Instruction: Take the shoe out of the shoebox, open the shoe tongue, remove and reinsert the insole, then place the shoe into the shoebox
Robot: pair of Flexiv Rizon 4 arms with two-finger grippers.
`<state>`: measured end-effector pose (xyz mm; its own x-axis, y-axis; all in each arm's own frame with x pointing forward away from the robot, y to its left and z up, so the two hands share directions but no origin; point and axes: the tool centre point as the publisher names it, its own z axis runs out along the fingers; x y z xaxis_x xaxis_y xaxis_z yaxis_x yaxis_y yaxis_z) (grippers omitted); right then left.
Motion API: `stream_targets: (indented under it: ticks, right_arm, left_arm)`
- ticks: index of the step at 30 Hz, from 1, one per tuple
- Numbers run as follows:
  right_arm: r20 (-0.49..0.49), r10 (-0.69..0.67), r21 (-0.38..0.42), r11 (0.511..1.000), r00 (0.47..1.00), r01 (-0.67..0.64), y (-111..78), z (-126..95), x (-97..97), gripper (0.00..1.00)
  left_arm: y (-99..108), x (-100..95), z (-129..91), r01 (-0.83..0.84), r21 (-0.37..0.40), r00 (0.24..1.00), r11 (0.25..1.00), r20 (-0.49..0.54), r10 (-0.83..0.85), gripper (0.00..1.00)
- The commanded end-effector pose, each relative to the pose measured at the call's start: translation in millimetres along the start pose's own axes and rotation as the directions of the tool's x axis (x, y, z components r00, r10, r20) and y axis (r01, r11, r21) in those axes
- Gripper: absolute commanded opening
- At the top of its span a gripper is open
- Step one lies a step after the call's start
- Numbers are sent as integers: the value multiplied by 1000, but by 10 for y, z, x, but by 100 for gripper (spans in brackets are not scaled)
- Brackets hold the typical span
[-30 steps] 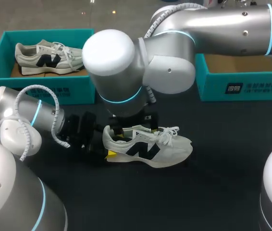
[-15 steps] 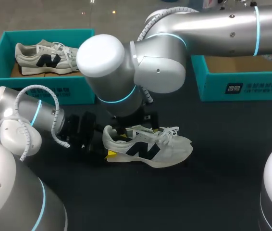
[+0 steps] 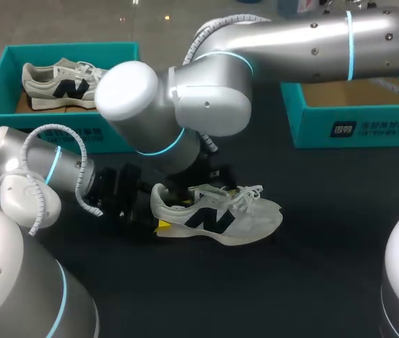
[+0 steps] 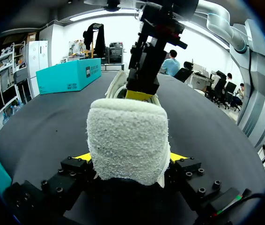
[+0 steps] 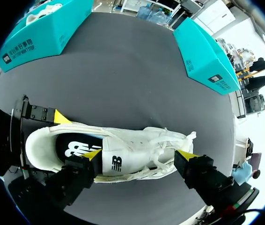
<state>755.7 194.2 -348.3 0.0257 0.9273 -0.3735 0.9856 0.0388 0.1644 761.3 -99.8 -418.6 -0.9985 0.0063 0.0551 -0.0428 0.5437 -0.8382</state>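
Since shoe (image 3: 217,218) lies on desk (image 3: 326,211), unboxing done. L fingers (image 4: 84,157) pinch heel (image 4: 128,140); R fingers (image 5: 93,153) spread, one tip beside tongue (image 5: 116,161). Insole (image 5: 74,147) in place: removal, reinsert, reboxing left.

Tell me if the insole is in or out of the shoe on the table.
In. The right wrist view shows the dark insole lying inside the white shoe, none of it lifted out.
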Motion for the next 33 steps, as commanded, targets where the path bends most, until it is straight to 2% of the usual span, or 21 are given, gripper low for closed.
stream_targets:
  ticks: [1,9,10,11,12,13,16,19,24,33]
  right_arm:
    - [104,167,-10,986,980,-167,-2,15,-23,100]
    - [111,200,-21,980,974,-199,75,-66,-206,100]
    - [103,208,-18,978,973,-207,76,-65,-220,98]
    - [98,211,-15,977,973,-211,80,-62,-236,82]
    - [98,212,-14,977,972,-212,83,-59,-250,55]
    - [93,218,-11,976,972,-218,87,-57,-265,44]
    - [52,235,9,972,971,-236,98,-73,-306,16]
    - [12,242,39,970,970,-242,126,-98,-351,0]
    - [-50,253,100,964,966,-247,145,-136,-378,0]
    - [-64,262,139,958,963,-251,164,-154,-453,0]
  left_arm:
    - [23,14,11,1,-5,1000,1000,0,-1,0]
    - [23,14,11,1,-5,1000,1000,0,-1,0]
    - [23,14,11,1,-5,1000,1000,0,-1,0]
    - [23,14,11,1,-5,1000,1000,0,-1,0]
    - [23,14,11,1,-5,1000,1000,0,-1,0]
    - [23,14,11,1,-5,1000,1000,0,-1,0]
    - [23,14,11,1,-5,1000,1000,0,-1,0]
    - [23,14,11,1,-5,1000,1000,0,-1,0]
    - [23,14,11,1,-5,1000,1000,0,-1,0]
    - [23,14,11,1,-5,1000,1000,0,-1,0]
